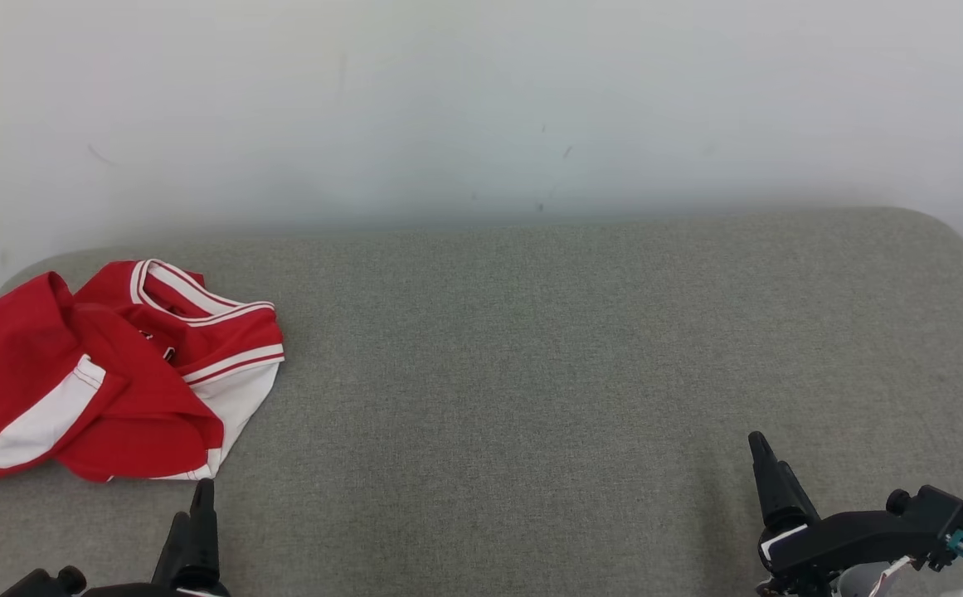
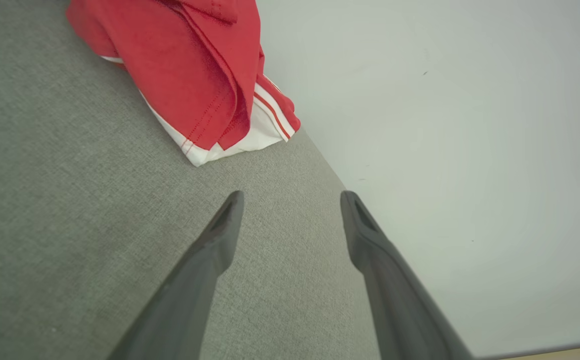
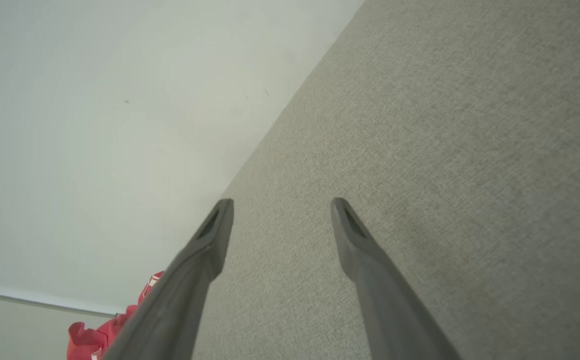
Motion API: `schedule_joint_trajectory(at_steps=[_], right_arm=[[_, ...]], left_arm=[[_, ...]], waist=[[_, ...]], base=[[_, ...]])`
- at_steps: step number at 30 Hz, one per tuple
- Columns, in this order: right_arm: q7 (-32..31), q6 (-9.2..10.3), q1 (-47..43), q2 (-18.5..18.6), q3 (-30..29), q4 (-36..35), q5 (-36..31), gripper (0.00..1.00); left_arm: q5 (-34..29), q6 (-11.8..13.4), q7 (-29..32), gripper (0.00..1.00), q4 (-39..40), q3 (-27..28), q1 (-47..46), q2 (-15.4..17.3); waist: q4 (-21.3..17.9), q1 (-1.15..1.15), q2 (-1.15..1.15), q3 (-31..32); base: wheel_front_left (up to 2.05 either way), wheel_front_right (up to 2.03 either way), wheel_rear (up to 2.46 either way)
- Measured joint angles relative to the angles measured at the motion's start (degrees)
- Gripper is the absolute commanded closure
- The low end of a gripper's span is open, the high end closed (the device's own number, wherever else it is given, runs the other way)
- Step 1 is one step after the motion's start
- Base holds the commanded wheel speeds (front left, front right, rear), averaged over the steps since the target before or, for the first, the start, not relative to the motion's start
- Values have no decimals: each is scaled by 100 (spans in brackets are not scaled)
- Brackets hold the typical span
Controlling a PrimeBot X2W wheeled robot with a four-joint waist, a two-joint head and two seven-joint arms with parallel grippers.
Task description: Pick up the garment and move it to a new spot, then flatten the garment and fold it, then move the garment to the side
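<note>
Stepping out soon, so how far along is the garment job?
Nothing looks done: the garment lies crumpled at the left end of the grey surface, unfolded. In hand: nothing; the left gripper and right gripper are open and empty. Left: pick up, move, flatten, fold, set aside.

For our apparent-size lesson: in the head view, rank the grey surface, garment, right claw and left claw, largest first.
1. grey surface
2. garment
3. right claw and left claw: both cropped, so unranked
</note>
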State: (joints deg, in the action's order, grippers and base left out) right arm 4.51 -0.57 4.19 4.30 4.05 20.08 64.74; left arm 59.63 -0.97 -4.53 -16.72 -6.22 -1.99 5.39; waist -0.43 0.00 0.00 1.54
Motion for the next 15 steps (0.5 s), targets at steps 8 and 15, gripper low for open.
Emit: schedule_joint_trajectory(at_steps=[8,15], right_arm=[[163,167,71,123,259,-22,-748,0],[316,287,113,250,501,-12,-1456,0]], left_arm=[[-869,164,-164,0,89,-232,-5,133],[-1677,300,-316,0,131,-452,-32,302]], waist=[[-2,0,0,28],[-2,0,0,51]], base=[[0,0,0],[0,0,0]])
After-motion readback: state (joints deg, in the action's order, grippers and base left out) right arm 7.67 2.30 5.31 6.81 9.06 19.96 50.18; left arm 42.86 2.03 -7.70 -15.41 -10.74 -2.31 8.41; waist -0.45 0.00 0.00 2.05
